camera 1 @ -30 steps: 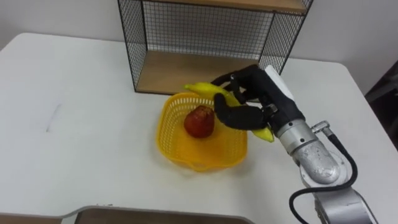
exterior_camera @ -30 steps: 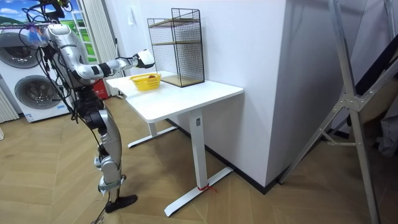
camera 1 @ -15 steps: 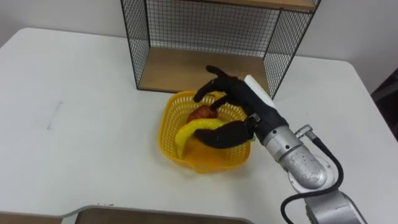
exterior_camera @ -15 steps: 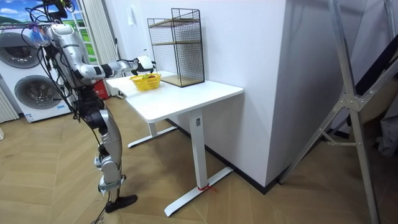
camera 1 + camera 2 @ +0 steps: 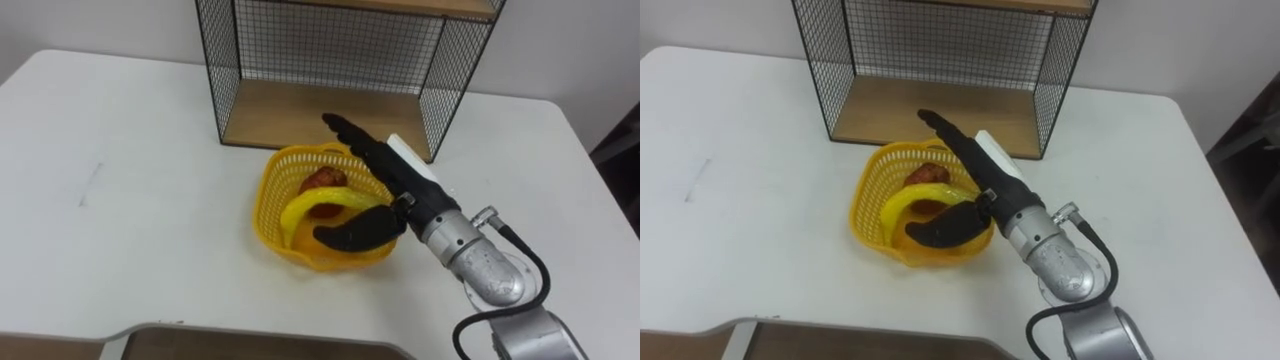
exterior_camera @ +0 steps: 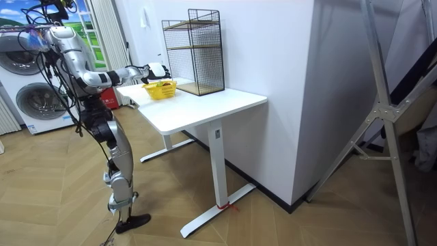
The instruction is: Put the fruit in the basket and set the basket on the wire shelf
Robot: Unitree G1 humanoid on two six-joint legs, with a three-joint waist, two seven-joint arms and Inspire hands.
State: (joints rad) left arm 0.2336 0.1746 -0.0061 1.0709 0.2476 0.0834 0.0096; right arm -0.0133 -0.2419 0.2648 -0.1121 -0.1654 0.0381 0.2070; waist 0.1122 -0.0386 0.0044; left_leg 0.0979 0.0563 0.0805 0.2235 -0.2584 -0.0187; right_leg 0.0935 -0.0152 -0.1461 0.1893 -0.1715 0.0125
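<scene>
A yellow plastic basket stands on the white table in front of the wire shelf. In it lie a yellow banana and a red apple. My right hand hovers over the basket's right side, open, its fingers straight and pointing toward the shelf, the thumb low over the basket's front rim. The banana rests loose beneath it. In the room view the basket sits at the table's far end near the shelf, with my right hand over it.
The shelf's lower wooden board is bare behind the basket. The white table stretches wide to the left. The table's front edge shows at the bottom. In the room view I stand at the table's end, washing machines behind me.
My right hand brought the banana down into the basket, then straightened its fingers and let it go. The banana now lies beside the apple.
</scene>
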